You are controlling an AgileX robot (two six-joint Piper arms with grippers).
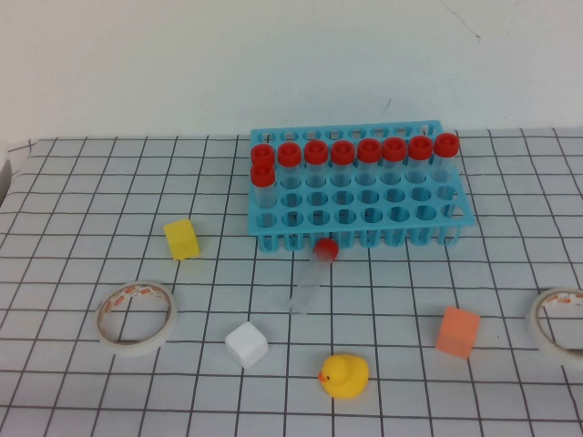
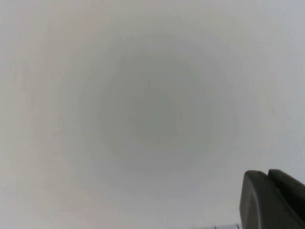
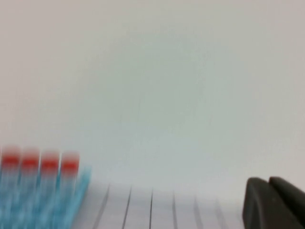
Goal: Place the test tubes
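- The left end effector is shut, empty, out of the high view.
- 1 test tube lies flat mid-frame, just below the blue rack, not yet picked up.
- The right end effector is shut, empty, facing the rack; next, I think, open and reach down.

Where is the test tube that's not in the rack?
The loose test tube lies mid-table in the high view, just in front of the blue rack; left gripper and right gripper are shut, outside that view.
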